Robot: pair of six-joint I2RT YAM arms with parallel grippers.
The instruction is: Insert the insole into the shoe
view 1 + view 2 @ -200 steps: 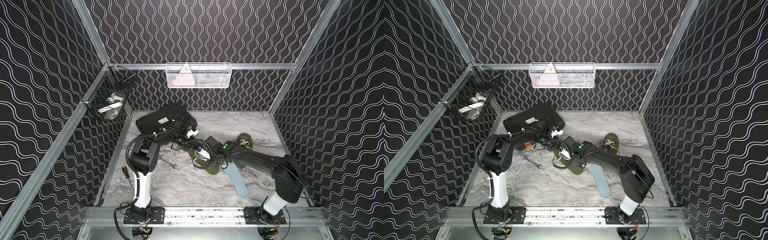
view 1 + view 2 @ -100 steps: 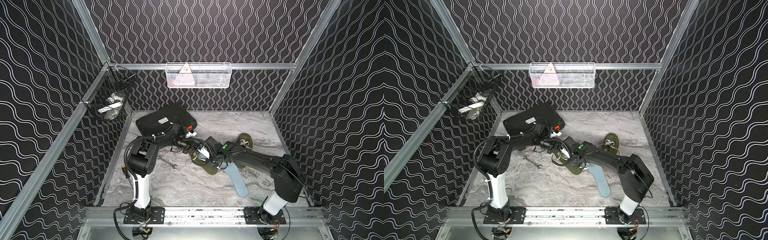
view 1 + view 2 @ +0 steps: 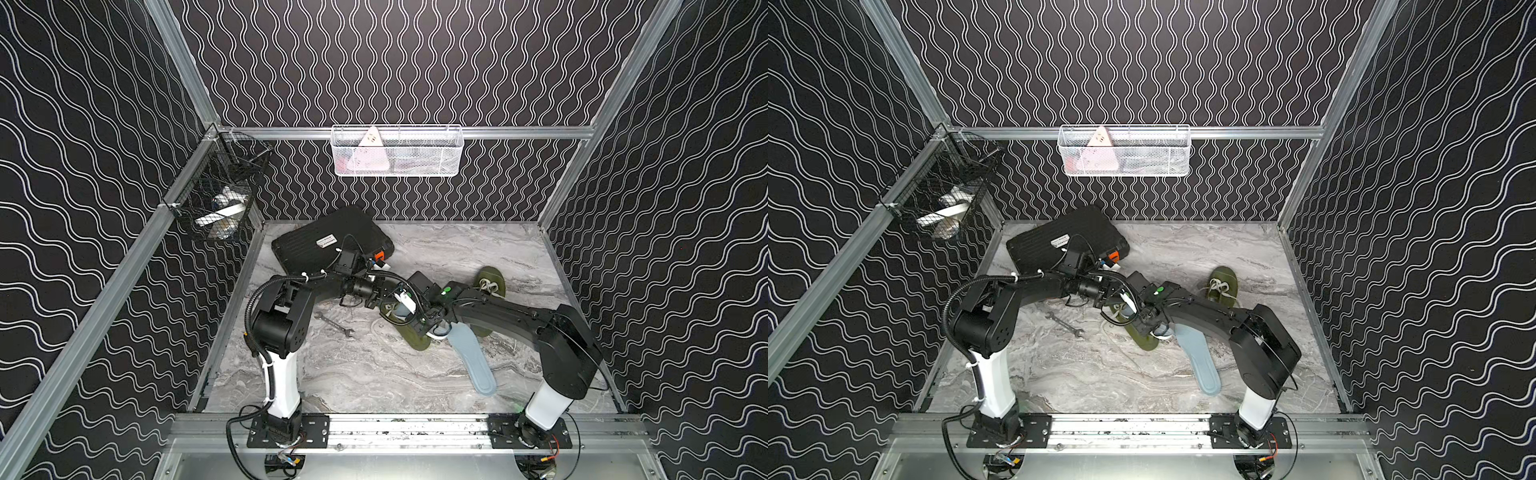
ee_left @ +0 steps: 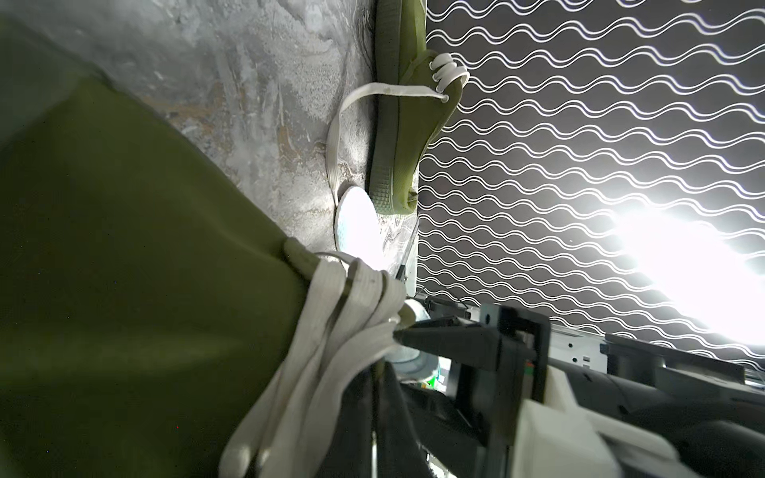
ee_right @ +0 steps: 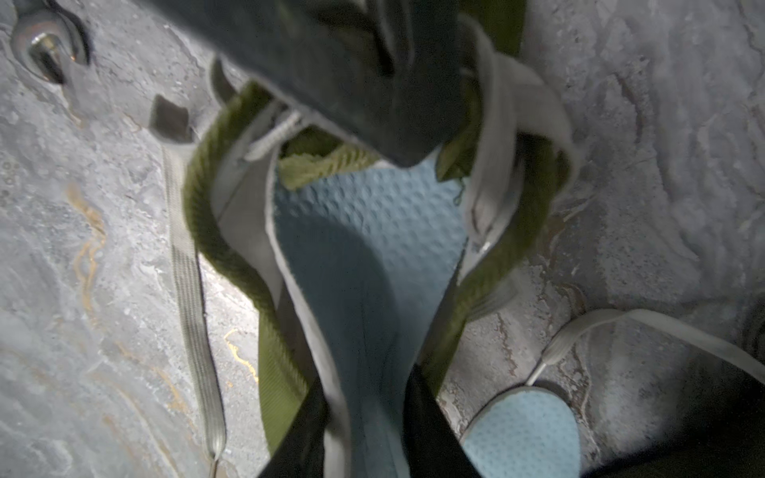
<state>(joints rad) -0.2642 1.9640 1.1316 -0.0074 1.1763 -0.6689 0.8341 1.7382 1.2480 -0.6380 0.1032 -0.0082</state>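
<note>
An olive green shoe lies at mid-table, also seen in a top view. My left gripper reaches in from the left and is shut on the shoe's upper by the white laces. My right gripper is part open around a light blue insole. The insole is folded narrow between the fingers, and its front lies inside the shoe's mouth under the tongue. In the top views the insole is mostly hidden beneath the right gripper.
A second blue insole lies loose just right of the shoe. A second olive shoe sits farther back right. A wrench lies left of the shoe, and a black case sits at the back left. Wire baskets hang on the walls.
My left gripper has hardly moved at the shoe. The right arm has stayed over the shoe with the insole.
</note>
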